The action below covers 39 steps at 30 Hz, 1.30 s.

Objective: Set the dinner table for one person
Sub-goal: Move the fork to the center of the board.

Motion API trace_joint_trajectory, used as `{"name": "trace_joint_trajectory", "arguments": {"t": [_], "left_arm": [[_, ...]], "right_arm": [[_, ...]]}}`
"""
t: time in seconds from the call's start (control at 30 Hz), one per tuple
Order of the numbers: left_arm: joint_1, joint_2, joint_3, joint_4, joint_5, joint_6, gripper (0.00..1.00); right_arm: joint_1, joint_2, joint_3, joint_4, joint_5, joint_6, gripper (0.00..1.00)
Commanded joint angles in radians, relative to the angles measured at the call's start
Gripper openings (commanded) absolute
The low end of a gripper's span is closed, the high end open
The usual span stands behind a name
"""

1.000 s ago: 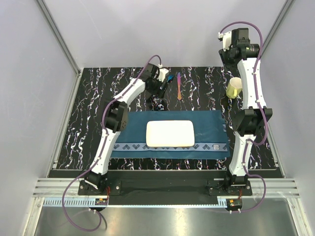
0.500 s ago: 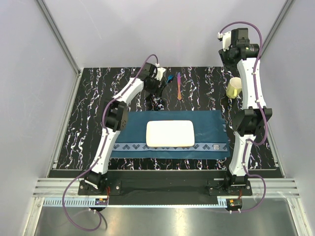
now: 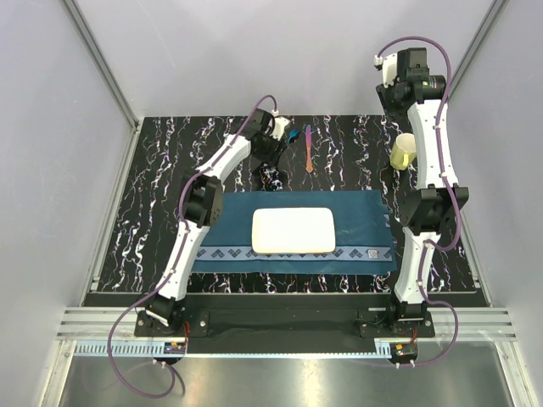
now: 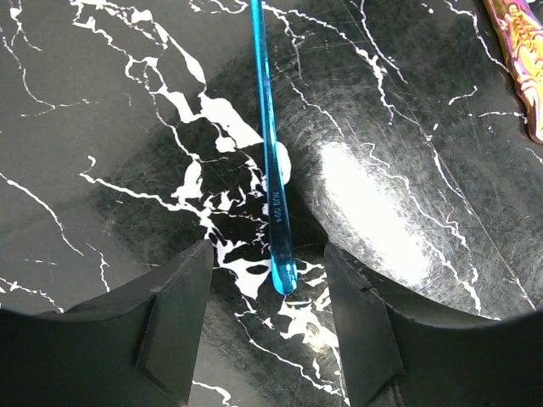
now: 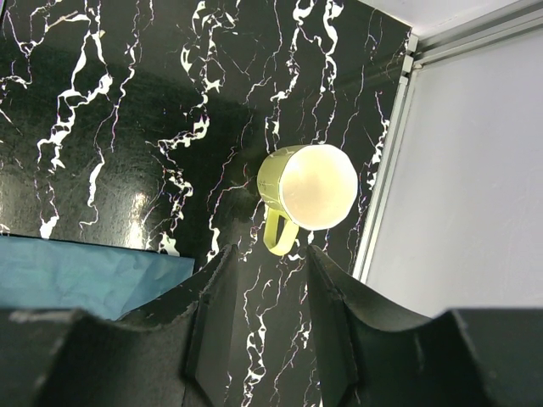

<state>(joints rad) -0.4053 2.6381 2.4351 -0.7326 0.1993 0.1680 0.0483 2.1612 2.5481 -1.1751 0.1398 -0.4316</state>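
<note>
While straddling the near tip of the blue utensil (image 4: 273,170) with the left jaws apart, a finger on either side and short of touching, centre first, then close. Judging by the thin, slick-looking handle lying flat on the worktop (image 4: 102,127) directly beneath the jaws: lower until the pads nearly brush the dark marbled surface, or risk pinching air above it. Reach a little further forward, past the tip, to take more of the handle and avoid a pivot on lifting. Squeeze slowly; likely to skid sideways under a one-sided push. Keep clear of the purple utensil (image 4: 522,51), well off ahead and to the right of the jaws. Leave the right jaws alone: apart, clamped on nothing, with the yellow mug (image 5: 310,188) just beyond them on the same worktop. Afterwards, probably carry back behind the left jaws to the placemat (image 3: 365,225), beside the white plate (image 3: 294,230).
</note>
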Motion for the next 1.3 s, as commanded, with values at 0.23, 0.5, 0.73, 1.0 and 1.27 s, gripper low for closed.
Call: {"name": "trace_joint_trajectory", "arguments": {"t": [0.23,0.5,0.73,1.0,1.27], "left_arm": [[-0.02,0.008,0.022,-0.041,-0.051,0.065,0.61],[-0.02,0.011,0.007,-0.041,-0.052,0.062,0.46],[-0.02,0.011,0.007,-0.039,-0.054,0.059,0.3],[-0.02,0.011,0.007,-0.041,-0.067,0.057,0.11],[-0.018,0.005,-0.002,-0.044,-0.077,0.059,0.0]], "right_arm": [[0.015,-0.004,0.058,0.019,0.015,-0.013,0.45],[0.016,-0.003,0.06,0.02,0.015,-0.016,0.45],[0.019,-0.004,0.061,0.019,0.015,-0.016,0.45],[0.021,-0.003,0.061,0.02,0.014,-0.016,0.45],[0.022,0.0,0.067,0.02,0.012,-0.015,0.45]]}}
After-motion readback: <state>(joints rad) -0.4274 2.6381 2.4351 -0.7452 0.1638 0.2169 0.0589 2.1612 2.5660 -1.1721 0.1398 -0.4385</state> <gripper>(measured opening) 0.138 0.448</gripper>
